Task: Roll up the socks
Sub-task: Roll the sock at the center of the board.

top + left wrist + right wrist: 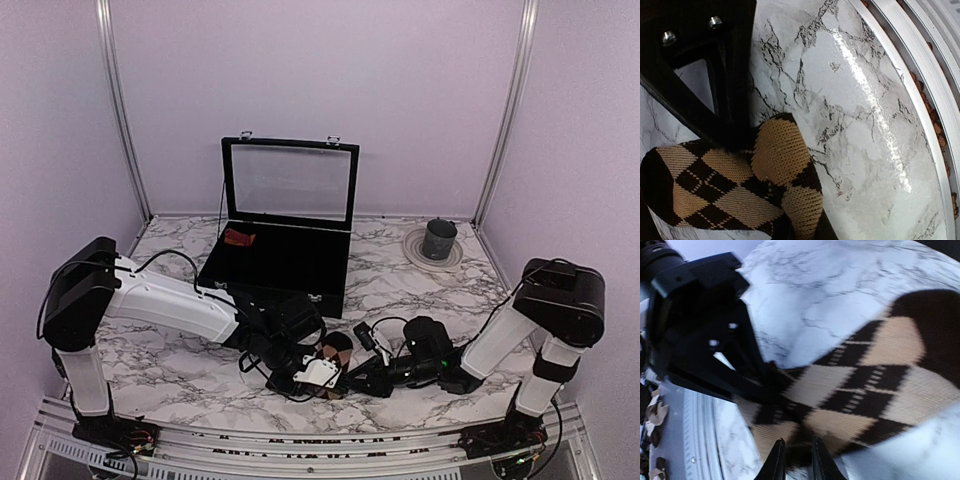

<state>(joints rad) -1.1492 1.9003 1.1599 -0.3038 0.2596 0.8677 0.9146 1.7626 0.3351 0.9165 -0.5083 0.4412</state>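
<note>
The left pincer (767, 387) has its fingers drawn together on one edge of the argyle sock (725, 185), so I judge that it is holding the fabric. The sock lies on the marble worktop (170, 360), directly in front of this pincer. One end of the sock is folded over the rest, but it is not a tight roll. The magenta sock (238, 238) is not near. It rests far behind the left pincer, inside the open black case (290, 262).

To the right, the right pincer (796, 460) faces the left one, with the sock between them. Its fingers stand narrow, with dark fabric at the tips. I cannot tell if they press it or only touch it.

The risk is in the fold. If the right pincer does not really grip, the soft fabric can spring open when the left one pulls. The two pincers are also very close, so a small wrong move can make them collide. The sock also lies near the front rail, and a drag could push it over the edge.
</note>
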